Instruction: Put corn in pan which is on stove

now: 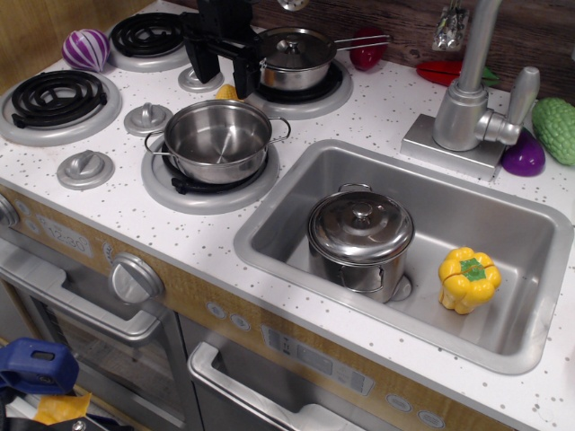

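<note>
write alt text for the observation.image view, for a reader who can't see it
A black gripper hangs over a toy stove, just above a yellow corn mostly hidden behind an empty steel pan on the front right burner. Behind sits a lidded saucepan. In the sink to the right stand a lidded stockpot and a yellow bell pepper.

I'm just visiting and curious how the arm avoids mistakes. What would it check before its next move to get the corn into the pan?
1. Pan sits on a stove burner: ok.
2. Pan open and empty: ok.
3. Corn located: ok, though only a yellow bit shows behind the pan.
4. Gripper above the corn: ok.
5. Fingers spread, nothing held: ok.
6. Room around the corn: cannot tell; the lidded saucepan stands close.
</note>
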Motion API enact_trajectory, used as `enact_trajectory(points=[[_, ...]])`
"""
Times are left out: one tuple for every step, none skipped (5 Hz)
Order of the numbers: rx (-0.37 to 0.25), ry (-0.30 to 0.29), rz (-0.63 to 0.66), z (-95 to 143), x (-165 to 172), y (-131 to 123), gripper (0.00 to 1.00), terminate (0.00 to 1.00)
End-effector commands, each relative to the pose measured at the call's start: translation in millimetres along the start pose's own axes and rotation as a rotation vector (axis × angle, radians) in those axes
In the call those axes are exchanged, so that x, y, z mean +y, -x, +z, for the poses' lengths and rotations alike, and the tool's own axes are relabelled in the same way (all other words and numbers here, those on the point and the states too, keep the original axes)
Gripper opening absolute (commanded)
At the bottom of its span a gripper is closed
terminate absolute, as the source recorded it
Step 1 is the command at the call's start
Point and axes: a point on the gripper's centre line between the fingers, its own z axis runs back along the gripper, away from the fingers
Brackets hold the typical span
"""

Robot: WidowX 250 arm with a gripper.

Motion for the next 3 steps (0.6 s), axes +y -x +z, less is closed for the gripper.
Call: enact_trajectory(points=[[0.000, 0.000, 0.000, 0.0, 0.0, 0.0, 1.00, 0.00], [-0.004, -0.030, 0.007, -3.5, 2.9, -2.9, 1.00, 0.00], [-0.015, -0.029, 0.019, -10.2, 3.9, -2.1, 1.00, 0.00]])
